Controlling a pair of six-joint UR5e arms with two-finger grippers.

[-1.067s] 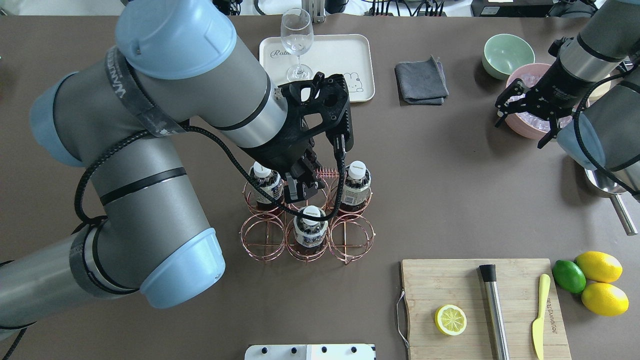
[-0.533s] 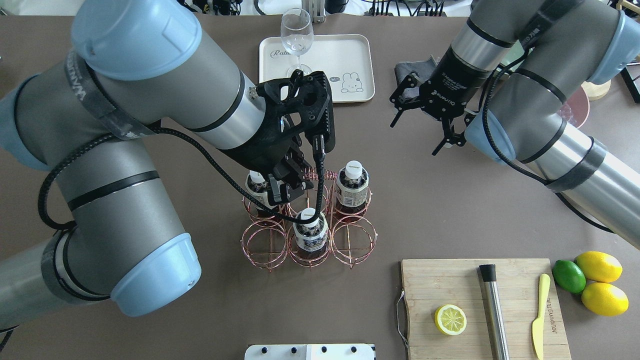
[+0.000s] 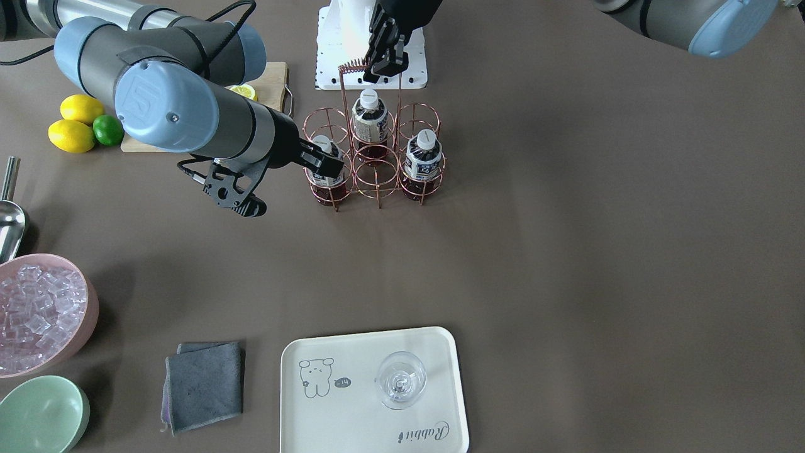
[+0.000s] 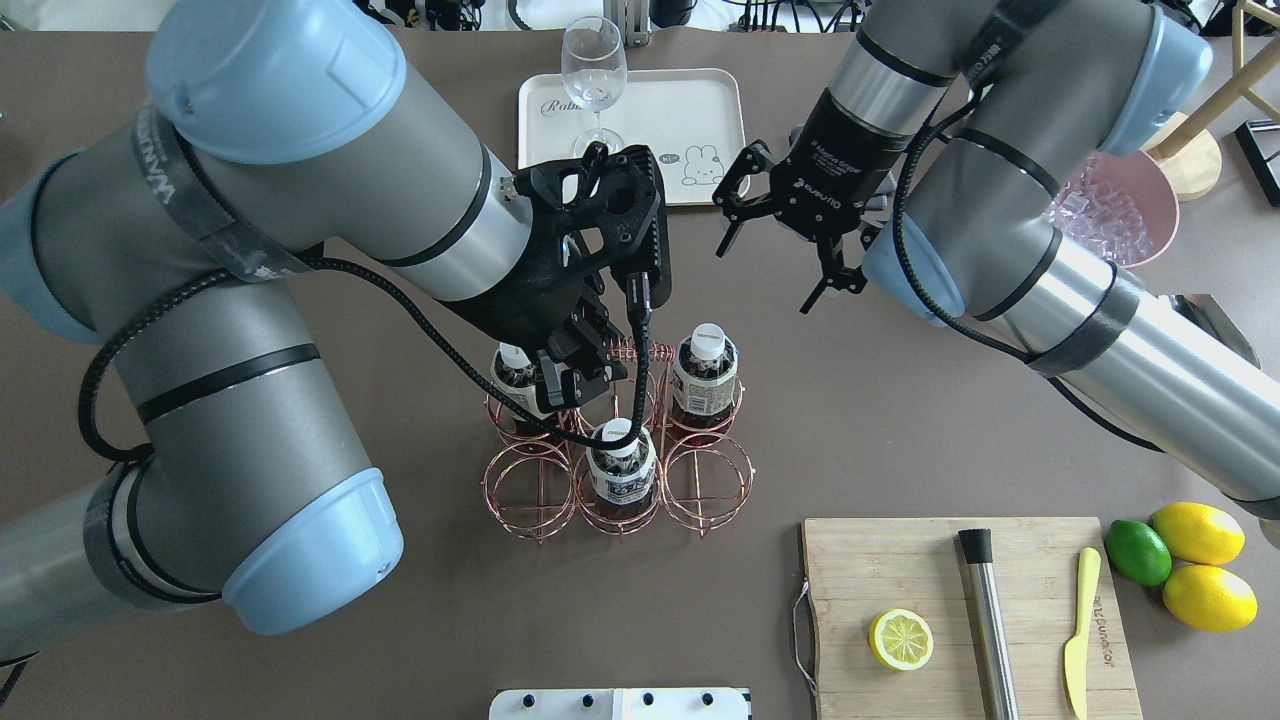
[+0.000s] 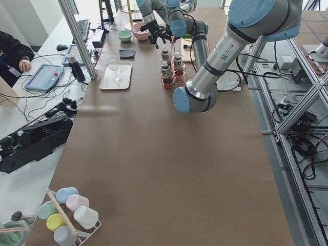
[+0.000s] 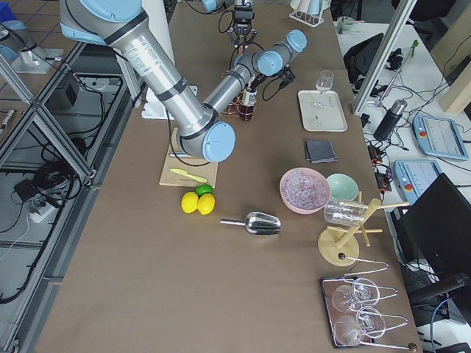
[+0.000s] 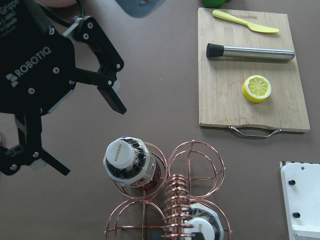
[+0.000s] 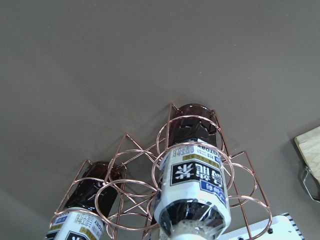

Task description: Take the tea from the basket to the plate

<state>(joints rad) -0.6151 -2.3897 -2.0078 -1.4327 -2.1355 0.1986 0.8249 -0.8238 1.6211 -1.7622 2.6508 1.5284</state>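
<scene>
The copper wire basket (image 4: 615, 470) stands mid-table and holds three tea bottles. One bottle (image 4: 706, 372) is in the back right cell, one (image 4: 620, 468) is in the front middle cell, and one (image 4: 516, 378) is half hidden under my left gripper. My left gripper (image 4: 577, 368) is shut on the basket's spiral handle (image 4: 640, 350). My right gripper (image 4: 775, 245) is open and empty. It hovers close beside the back right bottle (image 7: 124, 156) and does not touch it. The cream plate (image 4: 700, 100) lies at the far side with a stemmed glass (image 4: 594, 75) on it.
A cutting board (image 4: 950, 570) at the front right carries a lemon half (image 4: 901, 640), a muddler (image 4: 985, 610) and a yellow knife (image 4: 1082, 630). Lemons and a lime (image 4: 1137, 552) lie beside it. A pink ice bowl (image 4: 1120, 210), a grey cloth (image 3: 202, 384) and a mint bowl (image 3: 38, 415) are to the right.
My right arm has swung in from the far right, past the cloth, toward the basket, with its gripper open. My left gripper shifted slightly left on the handle, then held still.
</scene>
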